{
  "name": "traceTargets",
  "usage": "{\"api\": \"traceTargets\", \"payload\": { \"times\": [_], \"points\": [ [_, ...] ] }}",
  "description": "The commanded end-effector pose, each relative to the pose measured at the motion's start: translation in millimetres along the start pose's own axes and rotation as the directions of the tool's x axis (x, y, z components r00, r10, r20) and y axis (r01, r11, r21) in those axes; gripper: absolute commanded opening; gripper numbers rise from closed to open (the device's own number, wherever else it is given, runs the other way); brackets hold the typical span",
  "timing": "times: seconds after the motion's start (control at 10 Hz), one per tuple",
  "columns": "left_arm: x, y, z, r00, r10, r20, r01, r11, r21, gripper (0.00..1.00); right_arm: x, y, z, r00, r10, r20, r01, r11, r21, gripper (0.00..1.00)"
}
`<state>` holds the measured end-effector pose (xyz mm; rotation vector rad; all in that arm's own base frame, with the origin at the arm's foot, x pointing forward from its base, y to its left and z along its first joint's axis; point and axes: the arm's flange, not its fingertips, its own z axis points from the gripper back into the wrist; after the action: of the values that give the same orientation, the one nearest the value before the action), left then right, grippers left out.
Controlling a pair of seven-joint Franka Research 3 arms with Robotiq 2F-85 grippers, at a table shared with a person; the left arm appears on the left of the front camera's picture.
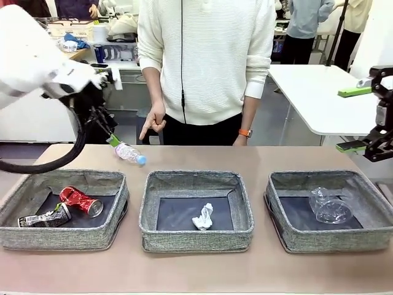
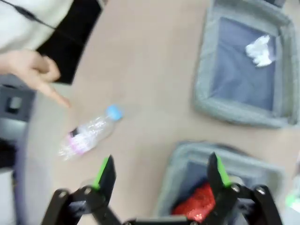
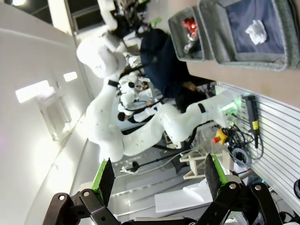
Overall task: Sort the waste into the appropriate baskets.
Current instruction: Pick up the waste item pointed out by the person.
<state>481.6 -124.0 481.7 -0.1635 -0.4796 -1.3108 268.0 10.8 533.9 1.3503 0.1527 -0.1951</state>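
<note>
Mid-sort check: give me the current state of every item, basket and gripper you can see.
Bottle: lying on table, unsorted.
Red can: crushed, in left basket.
Dark can: same basket.
Paper ball: in middle basket.
Plastic cup: in right basket.
Left gripper: open, empty.
Right gripper: open, empty.

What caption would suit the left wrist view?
Open left gripper hovers above a clear bottle a person's hand points at.

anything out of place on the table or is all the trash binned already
One item is out: the clear bottle with blue cap lies on its side on the bare table behind the left basket. A person's hand points down at it. Other waste sits inside baskets.
</note>
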Motion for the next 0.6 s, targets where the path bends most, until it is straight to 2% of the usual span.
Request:
{"api": "traceTargets", "payload": {
  "times": [0.0,0.2,0.3,0.5],
  "points": [
    [22,61,-30,0.977,-0.032,-0.212,0.067,0.985,0.161,1.0,-2,5,0,1.0,-0.005,-0.005,0.005,1.0,0.015,1.0],
    [27,76,-61,0.964,-0.103,-0.243,0.136,0.983,0.122,1.0,-2,5,0,1.0,-0.005,-0.005,0.005,1.0,0.015,1.0],
    [25,83,-78,0.943,-0.129,-0.307,0.197,0.959,0.203,1.0,-2,5,0,1.0,-0.005,-0.005,0.005,1.0,0.015,1.0],
    [17,100,-99,0.904,-0.204,-0.376,0.282,0.945,0.165,1.0,-2,5,0,1.0,-0.005,-0.005,0.005,1.0,0.015,1.0]
  ]
}}
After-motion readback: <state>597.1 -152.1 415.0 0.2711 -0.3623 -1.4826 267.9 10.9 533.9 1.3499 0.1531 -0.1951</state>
